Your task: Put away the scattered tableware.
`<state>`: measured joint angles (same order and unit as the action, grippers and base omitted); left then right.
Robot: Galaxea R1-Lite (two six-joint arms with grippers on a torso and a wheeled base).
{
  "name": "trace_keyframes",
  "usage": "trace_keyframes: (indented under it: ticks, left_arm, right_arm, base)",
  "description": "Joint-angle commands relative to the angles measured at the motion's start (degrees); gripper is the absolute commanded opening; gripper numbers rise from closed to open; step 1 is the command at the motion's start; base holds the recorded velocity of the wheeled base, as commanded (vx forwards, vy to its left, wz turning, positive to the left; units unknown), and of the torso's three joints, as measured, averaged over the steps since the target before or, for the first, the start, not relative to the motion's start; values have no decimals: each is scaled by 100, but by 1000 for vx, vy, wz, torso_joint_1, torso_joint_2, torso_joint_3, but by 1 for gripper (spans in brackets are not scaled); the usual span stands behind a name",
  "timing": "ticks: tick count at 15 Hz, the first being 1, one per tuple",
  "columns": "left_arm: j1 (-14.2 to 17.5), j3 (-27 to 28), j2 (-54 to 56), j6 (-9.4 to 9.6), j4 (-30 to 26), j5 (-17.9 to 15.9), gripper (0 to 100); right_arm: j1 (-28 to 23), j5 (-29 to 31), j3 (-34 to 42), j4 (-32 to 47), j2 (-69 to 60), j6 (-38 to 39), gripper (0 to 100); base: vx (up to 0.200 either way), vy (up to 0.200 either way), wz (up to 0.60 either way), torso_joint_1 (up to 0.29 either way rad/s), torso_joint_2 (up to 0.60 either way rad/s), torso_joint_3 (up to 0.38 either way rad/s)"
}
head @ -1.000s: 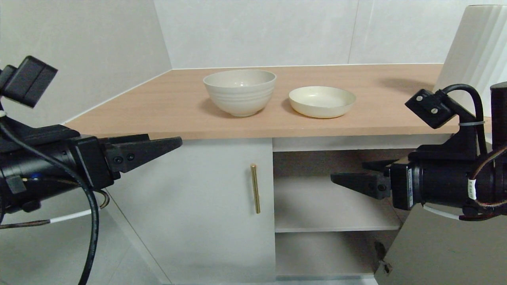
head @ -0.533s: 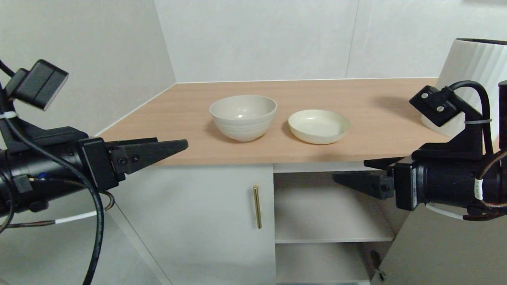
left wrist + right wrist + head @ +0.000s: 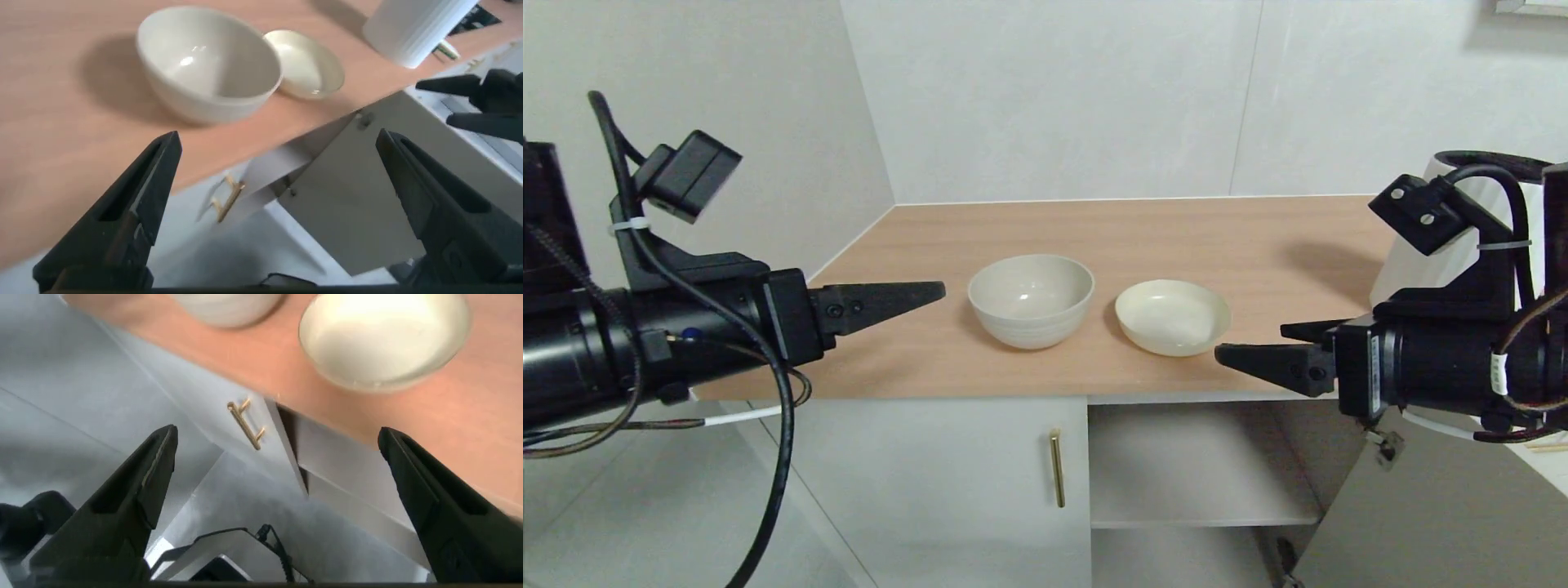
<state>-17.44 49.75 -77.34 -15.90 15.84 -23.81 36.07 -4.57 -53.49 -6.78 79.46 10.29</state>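
A: On the bench (image 3: 1143,237), near its front edge, the deep bowl (image 3: 1031,300) and the shallow dish (image 3: 1173,316) sit upright just beside each other, not touching. Which goes first?

B: I'd judge the dish. The right end effector (image 3: 1250,341) hovers level with the bench front, close to the dish, its fingers spread wide and holding nothing. The left end effector (image 3: 907,296) is likewise spread and empty, off to the bowl's left.

A: How should it take the dish?

B: Come in over the near rim, one finger inside and one outside, and pinch the wall rather than the thin lip. Lift straight up before swinging, so it doesn't knock the bowl.

A: And where does it go?

B: Below, the cabinet's right door (image 3: 1421,506) hangs open, with a shelf (image 3: 1201,498) showing. Keep the dish level, clear the bench edge, then lower it onto the shelf. Mind the open door and the white ribbed container (image 3: 1401,269) beside the right arm.
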Motion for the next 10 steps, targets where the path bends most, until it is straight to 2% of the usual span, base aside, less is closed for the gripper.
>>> trace_keyframes:
  ticks: [1, 4, 6, 7, 8, 9, 10]
  left_arm:
    - [-13, 395, -528, -1, -19, 8, 100]
    - [-13, 676, -774, -1, -89, 52, 100]
    - [-5, 685, -704, -36, -476, 113, 100]
    - [-5, 712, -669, -124, -652, 201, 100]
    - [-22, 940, -695, -449, -960, 351, 100]
    - [-31, 1028, -721, -608, -1047, 394, 100]
    - [-128, 1221, -897, -977, -1170, 430, 100]
  right_arm:
    - [-83, 0, -21, -25, 149, -36, 100]
    - [-250, 62, 23, -579, 404, -141, 100]
    - [-294, 484, -179, -764, 659, -115, 100]
    - [-294, 747, -346, -702, 817, -88, 100]
    - [-285, 1187, -592, -438, 1028, 87, 100]
    - [-285, 1257, -706, -315, 1089, 166, 100]
    - [-294, 1310, -961, 107, 1230, 369, 100]
  base:
    - [0, 0, 0, 203, -471, -271]
    - [0, 0, 0, 137, -318, -183]
    - [0, 0, 0, 21, -47, -28]
    - [0, 0, 0, 0, 0, 0]
    - [0, 0, 0, 0, 0, 0]
    - [0, 0, 0, 0, 0, 0]
    - [0, 0, 0, 0, 0, 0]
